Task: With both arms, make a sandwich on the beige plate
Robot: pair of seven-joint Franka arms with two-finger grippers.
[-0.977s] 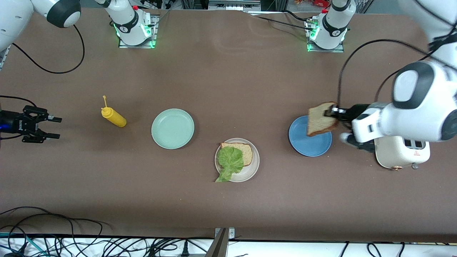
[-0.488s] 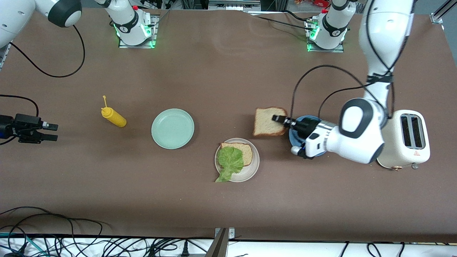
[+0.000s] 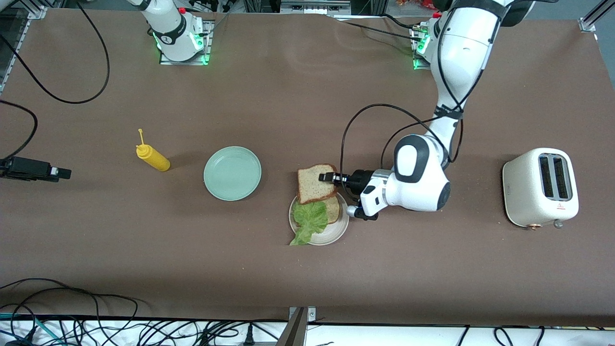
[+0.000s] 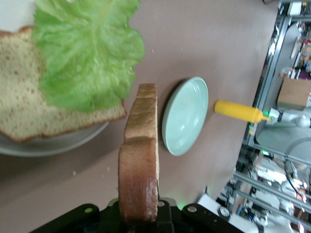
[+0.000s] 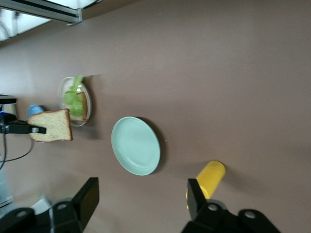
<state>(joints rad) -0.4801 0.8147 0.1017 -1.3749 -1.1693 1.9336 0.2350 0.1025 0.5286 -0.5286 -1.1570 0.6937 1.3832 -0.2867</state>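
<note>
The left gripper (image 3: 328, 177) clenches a bread slice (image 3: 315, 183) over the beige plate (image 3: 336, 229), where another slice (image 3: 333, 209) and lettuce (image 3: 308, 217) lie, while the right gripper (image 5: 141, 201) rises, fingers spread, over the table's right-arm end.

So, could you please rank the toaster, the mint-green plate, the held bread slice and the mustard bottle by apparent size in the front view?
1. Toaster
2. Mint-green plate
3. Bread slice, held up in the air by the left gripper, so nearer the camera and flattered
4. Mustard bottle
</note>
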